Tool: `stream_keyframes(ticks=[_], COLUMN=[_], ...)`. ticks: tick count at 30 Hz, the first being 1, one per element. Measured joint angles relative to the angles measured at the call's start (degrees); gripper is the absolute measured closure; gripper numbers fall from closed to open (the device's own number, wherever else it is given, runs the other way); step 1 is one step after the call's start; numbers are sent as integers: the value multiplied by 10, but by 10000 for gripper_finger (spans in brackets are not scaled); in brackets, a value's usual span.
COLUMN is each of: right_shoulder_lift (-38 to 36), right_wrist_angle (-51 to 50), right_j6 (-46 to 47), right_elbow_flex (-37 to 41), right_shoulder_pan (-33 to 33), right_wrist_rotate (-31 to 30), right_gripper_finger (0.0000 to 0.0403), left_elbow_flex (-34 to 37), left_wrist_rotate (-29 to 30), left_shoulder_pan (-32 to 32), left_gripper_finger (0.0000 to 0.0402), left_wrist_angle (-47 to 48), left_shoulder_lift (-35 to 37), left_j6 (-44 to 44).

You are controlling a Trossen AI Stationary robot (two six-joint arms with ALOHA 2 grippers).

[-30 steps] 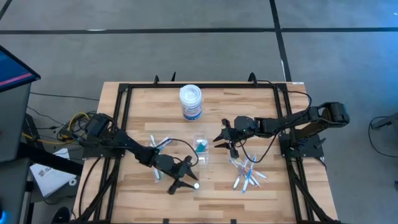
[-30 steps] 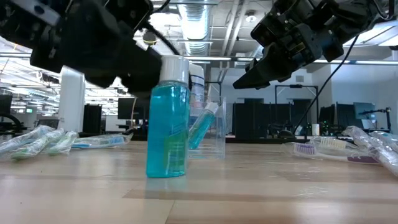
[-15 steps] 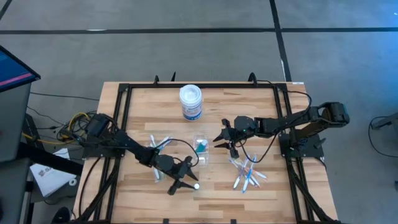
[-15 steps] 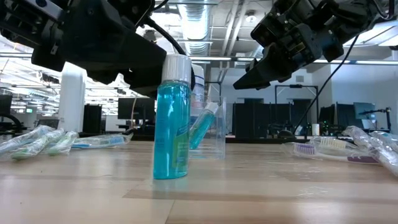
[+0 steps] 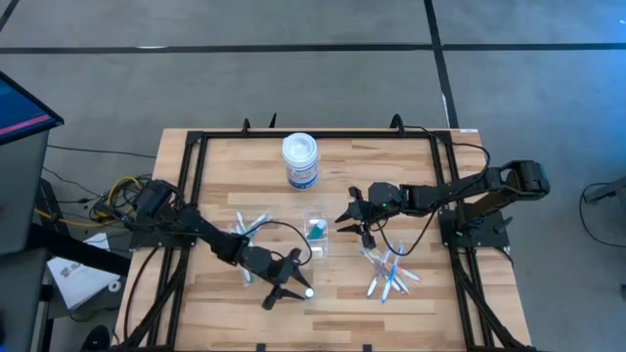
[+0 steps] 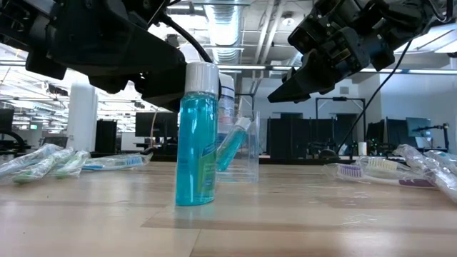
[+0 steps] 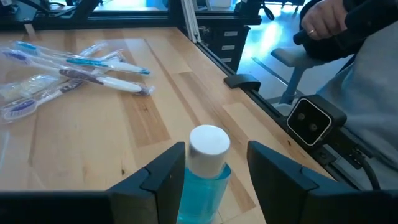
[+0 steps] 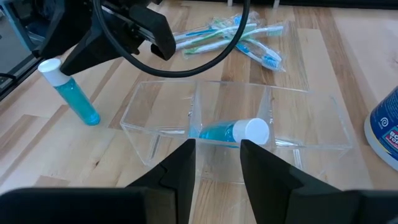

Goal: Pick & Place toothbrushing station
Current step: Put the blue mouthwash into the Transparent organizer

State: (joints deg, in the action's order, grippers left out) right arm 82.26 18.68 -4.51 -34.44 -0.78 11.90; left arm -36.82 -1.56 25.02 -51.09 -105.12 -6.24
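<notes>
Upright on the wooden counter (image 5: 411,166), near its front edge, stood the small blue white-capped bottle (image 5: 307,291), its long axis vertical. It rose between the spread fingers of the left pincer (image 7: 211,168), which looked apart and not pressing on it. The clear plastic compartment box (image 5: 316,235) lay just behind the bottle, a second blue white-capped tube (image 8: 233,131) lying slanted inside. The right pincer (image 5: 354,217) hung just beside that box, fingers apart and empty. Loose toothbrushes (image 5: 388,274) lay on both sides of the box. Whether the left fingers touched the bottle was hard to judge.
</notes>
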Motion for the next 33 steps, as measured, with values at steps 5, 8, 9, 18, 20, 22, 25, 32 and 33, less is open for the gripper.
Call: stream_keyframes(ticks=[5,8,9,18,20,22,25,32,33], right_shoulder_lift=[0,0,0,0,0,0,0,0,0], right_wrist_angle=[0,0,0,2,1,0,-1,-1,-1], right_j6=[0,0,0,0,0,0,0,0,0], right_elbow_flex=[0,0,0,0,0,0,0,0,0], right_shoulder_pan=[0,0,0,0,0,0,0,0,0], right_wrist_rotate=[0,0,0,0,0,0,0,0,0], right_gripper_finger=[285,285,285,284,284,284,284,284,284], left_elbow_flex=[0,0,0,-31,-36,-36,-37,-37,-37], left_wrist_rotate=[6,6,6,1,1,1,1,0,0], left_shoulder_pan=[0,0,0,0,0,0,0,-3,-3], left_gripper_finger=[233,233,233,233,233,233,233,244,247], left_wrist_angle=[-1,-2,-4,-3,-5,-4,-5,-5,-5], left_shoulder_lift=[0,0,0,-42,-45,-42,-41,-52,-52], left_j6=[14,15,15,20,28,33,35,42,42])
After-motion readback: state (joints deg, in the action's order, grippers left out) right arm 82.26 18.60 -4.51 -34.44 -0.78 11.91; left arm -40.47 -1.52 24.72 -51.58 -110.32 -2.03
